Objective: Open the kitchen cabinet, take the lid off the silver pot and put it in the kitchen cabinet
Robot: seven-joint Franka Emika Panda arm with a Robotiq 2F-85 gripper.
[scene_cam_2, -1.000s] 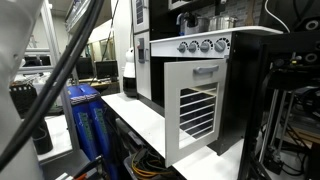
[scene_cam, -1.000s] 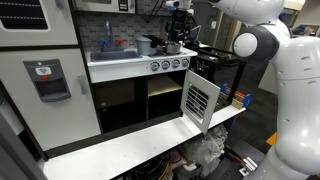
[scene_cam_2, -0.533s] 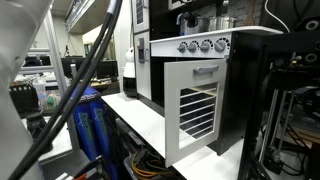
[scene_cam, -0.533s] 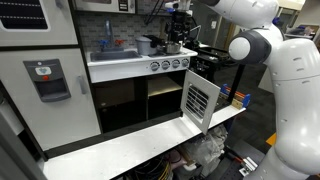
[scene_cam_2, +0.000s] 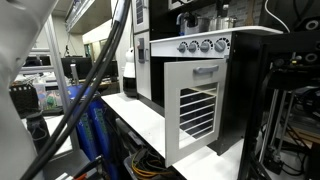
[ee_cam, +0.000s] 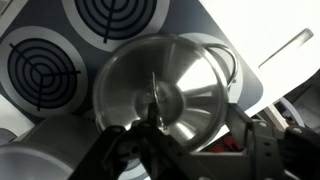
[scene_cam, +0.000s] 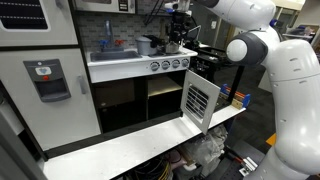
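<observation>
wrist view: clamping knob of lid (ee_cam: 165,85) with jaws still well apart, not yet lifted off silver pot (scene_cam: 172,46); kitchen cabinet (scene_cam: 201,100) already opened; left to lift, carry, stow inside

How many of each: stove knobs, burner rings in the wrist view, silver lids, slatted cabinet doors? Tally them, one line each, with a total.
Stove knobs: 4
Burner rings: 2
Silver lid: 1
Slatted cabinet door: 1
Total: 8
</observation>
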